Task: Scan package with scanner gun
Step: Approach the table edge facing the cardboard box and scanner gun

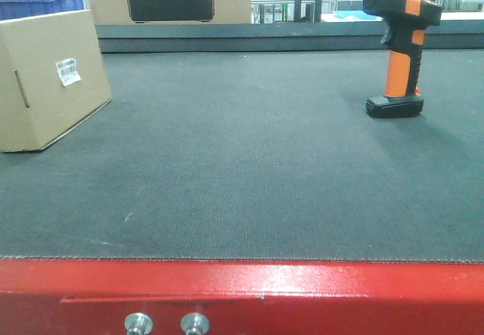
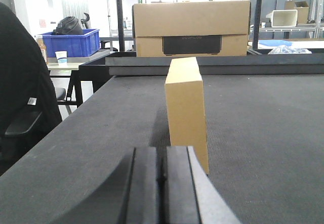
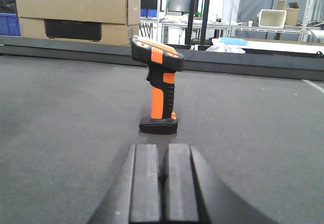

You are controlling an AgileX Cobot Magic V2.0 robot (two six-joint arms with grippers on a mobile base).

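I have the grey felt table top point(image 1: 249, 161) running out under both arms. The package point(image 2: 186, 107) stands straight ahead of my left gripper point(image 2: 163, 155), narrow end toward it, near but not touching. The scanner gun point(image 3: 159, 90) stands upright on its flat foot dead ahead of my right gripper point(image 3: 163, 155), a little way off, with its head pointing to the left of the gripper's line. Both grippers have their pads pressed together with nothing between them. The small white label point(image 1: 68, 71) sits on the package face turned toward the scanner's side; I cannot see it from the left wrist. By my reading, the task has not started: the scanner is not yet picked up and the package is untouched. Everything is left to do: part the right fingers, take the orange shaft, lift, and swing the head round onto that label.
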